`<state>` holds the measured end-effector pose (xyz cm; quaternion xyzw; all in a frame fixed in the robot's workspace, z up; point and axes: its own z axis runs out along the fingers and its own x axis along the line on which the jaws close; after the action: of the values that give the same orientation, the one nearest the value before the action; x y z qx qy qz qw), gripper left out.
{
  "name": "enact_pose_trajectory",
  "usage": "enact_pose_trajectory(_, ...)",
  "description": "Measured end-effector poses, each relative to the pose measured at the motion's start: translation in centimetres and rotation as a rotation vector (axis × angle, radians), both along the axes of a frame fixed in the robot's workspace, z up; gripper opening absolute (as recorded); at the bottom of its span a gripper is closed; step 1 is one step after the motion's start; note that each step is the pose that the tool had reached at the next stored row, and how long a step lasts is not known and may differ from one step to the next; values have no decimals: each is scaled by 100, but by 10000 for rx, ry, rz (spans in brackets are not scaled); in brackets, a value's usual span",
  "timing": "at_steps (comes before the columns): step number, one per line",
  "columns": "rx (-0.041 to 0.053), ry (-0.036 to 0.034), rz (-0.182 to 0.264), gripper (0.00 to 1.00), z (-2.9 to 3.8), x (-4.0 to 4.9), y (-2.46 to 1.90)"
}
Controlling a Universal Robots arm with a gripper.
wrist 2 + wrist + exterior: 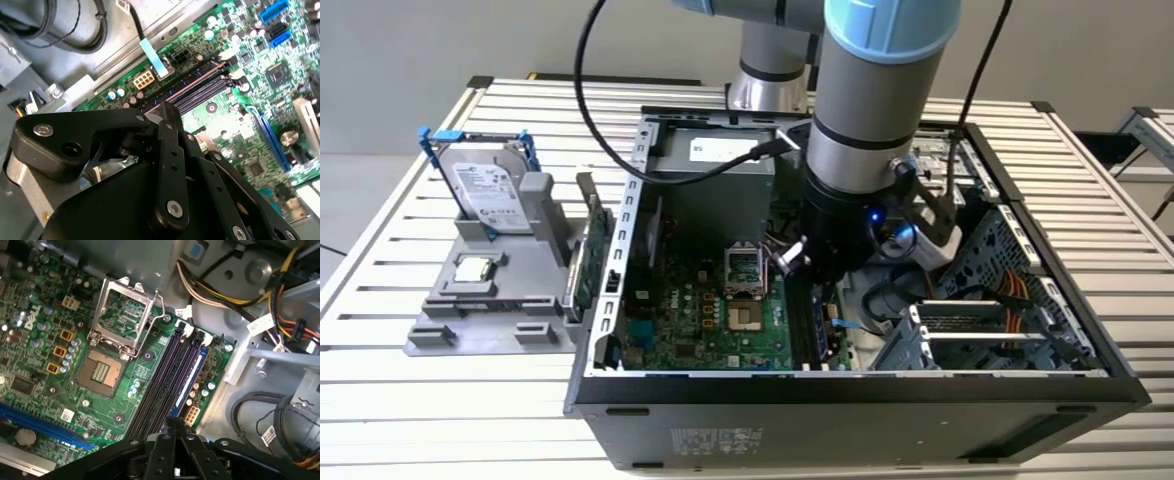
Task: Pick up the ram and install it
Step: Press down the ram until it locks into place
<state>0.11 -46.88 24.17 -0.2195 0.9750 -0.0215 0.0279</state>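
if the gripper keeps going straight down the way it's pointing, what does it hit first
Most likely the memory slots on the motherboard, where the ram stands in the outer slot below the gripper. Depth is hard to judge.

A slatted white table [440, 410] carries two things – an open computer case [854, 400] and a grey parts holder [487, 325]

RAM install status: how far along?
Done: the ram stands in the memory slot nearest the motherboard edge. In hand: the tool sits over one end of it. Left: full seating; I cannot tell whether the latches have closed.
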Motion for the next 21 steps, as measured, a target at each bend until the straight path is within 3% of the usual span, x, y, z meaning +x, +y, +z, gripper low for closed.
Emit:
enact_pose_trajectory(5, 27, 56, 633, 0, 0, 0, -1)
enact_pose_trajectory(8, 125, 134, 882, 0, -1, 0, 0)
enact_pose_trajectory(12, 262, 145, 1366, 0, 0, 0, 0)
enact_pose_trajectory(21, 262, 167, 2990, 0, -3, 0, 0)
